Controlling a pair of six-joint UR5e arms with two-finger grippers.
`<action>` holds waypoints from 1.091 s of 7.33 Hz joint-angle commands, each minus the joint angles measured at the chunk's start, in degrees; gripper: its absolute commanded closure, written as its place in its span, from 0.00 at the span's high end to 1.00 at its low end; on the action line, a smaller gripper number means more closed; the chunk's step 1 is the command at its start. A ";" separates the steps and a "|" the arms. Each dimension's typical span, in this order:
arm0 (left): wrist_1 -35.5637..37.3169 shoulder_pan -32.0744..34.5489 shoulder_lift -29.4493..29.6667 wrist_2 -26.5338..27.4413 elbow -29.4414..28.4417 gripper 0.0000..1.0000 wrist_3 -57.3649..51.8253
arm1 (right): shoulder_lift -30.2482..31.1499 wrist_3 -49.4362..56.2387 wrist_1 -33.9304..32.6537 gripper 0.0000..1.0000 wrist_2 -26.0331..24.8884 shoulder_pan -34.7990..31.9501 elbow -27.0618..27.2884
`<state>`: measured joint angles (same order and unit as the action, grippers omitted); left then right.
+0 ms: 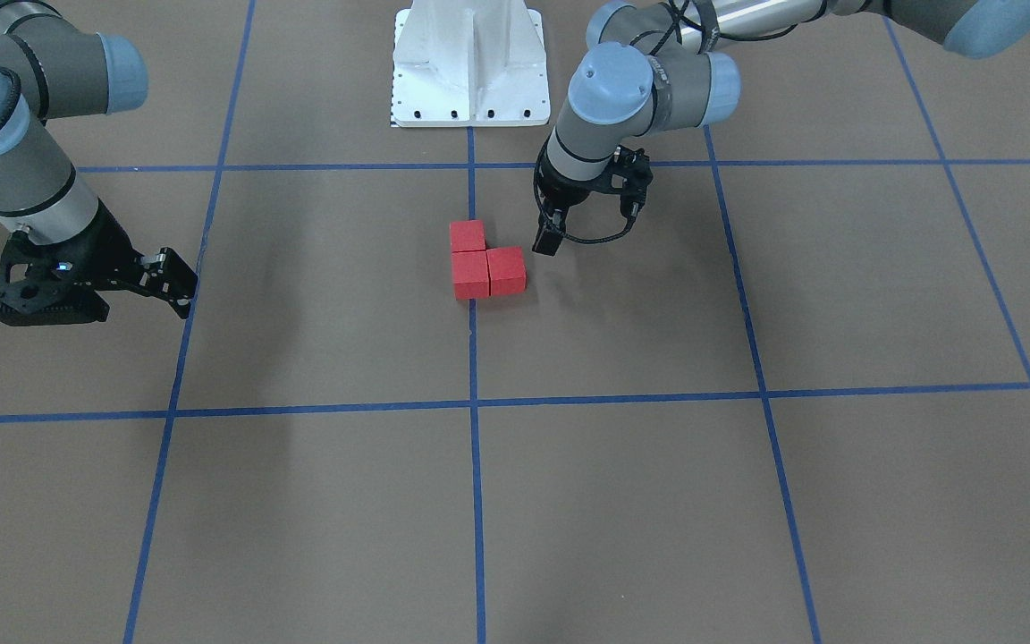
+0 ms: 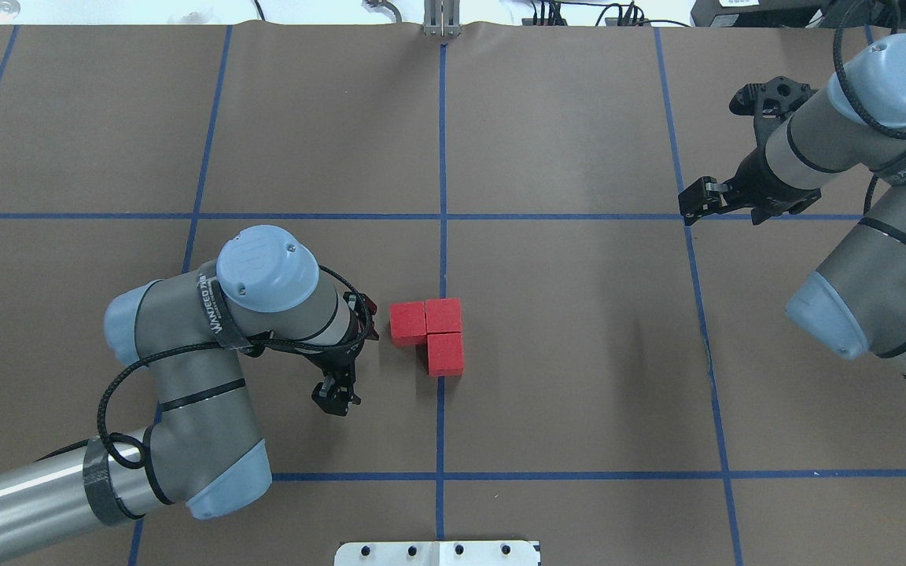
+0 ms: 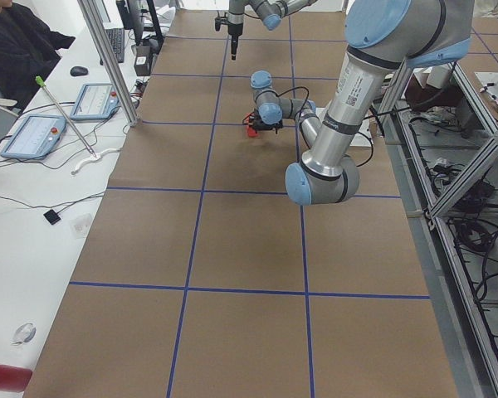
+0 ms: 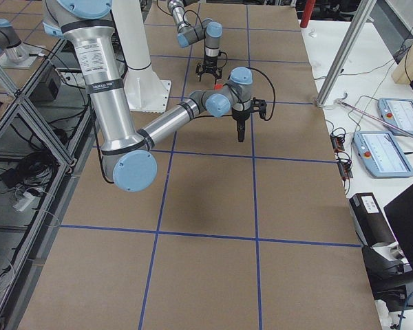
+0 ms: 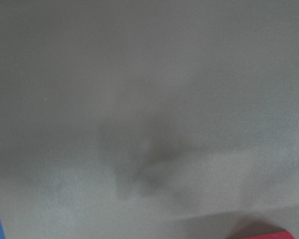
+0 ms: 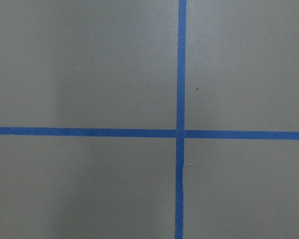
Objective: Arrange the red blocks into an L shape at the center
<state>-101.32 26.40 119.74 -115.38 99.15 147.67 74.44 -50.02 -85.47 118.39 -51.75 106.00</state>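
Three red blocks (image 1: 470, 273) lie touching in an L at the table's centre, on the middle blue line; they also show in the overhead view (image 2: 443, 316). My left gripper (image 1: 547, 240) points down beside the L, just off its robot-left side, touching no block. Its fingers look spread and empty in the exterior right view. In the overhead view the wrist mostly hides it. A red corner (image 5: 269, 234) shows at the bottom of the blurred left wrist view. My right gripper (image 1: 177, 291) hangs far off at the robot's right, fingers spread, empty; it also shows overhead (image 2: 690, 204).
The white robot base (image 1: 470, 72) stands at the table's robot-side edge. Blue tape lines (image 6: 181, 133) divide the brown table into squares. A side desk with tablets (image 3: 33, 137) and a seated person (image 3: 17, 37) lie beyond the far edge.
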 commanded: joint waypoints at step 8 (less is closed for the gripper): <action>-0.72 30.05 -23.67 -9.10 9.33 1.00 -83.32 | -0.61 22.46 -1.11 1.00 8.69 -19.50 -7.97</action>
<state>-102.04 49.45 97.89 -118.84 110.27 76.99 74.13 -33.82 -86.52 125.57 -67.41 101.11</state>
